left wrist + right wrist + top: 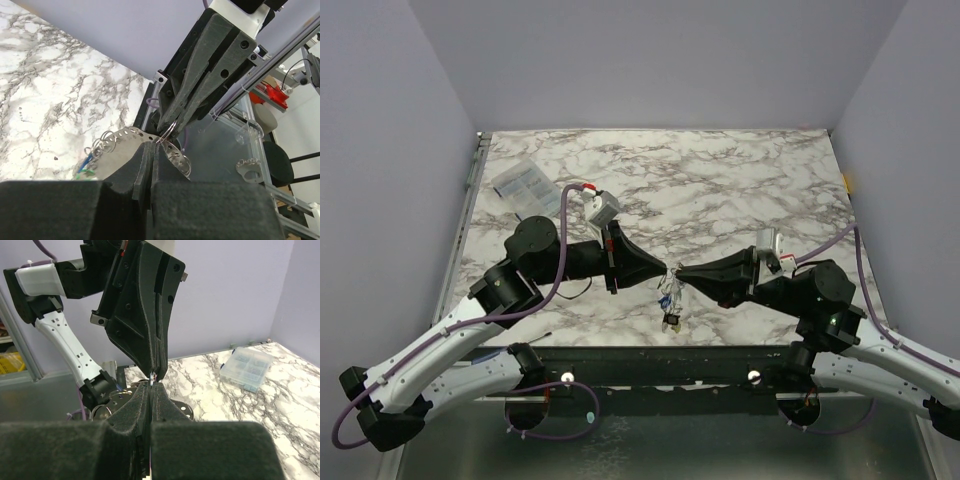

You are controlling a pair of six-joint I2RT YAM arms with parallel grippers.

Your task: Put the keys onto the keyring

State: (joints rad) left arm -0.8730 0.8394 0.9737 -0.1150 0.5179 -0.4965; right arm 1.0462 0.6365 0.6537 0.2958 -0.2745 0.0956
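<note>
My two grippers meet tip to tip high above the table, the left gripper [665, 272] from the left and the right gripper [682, 274] from the right. A small wire keyring [170, 128] sits in the shut tips of the right gripper [173, 123]. Below it a curved perforated metal plate [122, 146] carries several small rings. My left gripper [151, 148] is shut on that plate's top edge. The keys [670, 302] hang under the tips; blue and green heads [85, 168] show at the plate's left end. The right wrist view shows both fingertip pairs closed with the keyring [151, 380] between them.
A clear plastic compartment box lies at the table's far left, behind the left arm. The table's front edge [670, 347] runs well below the hanging keys. Another perforated metal piece [250, 168] lies below the table level.
</note>
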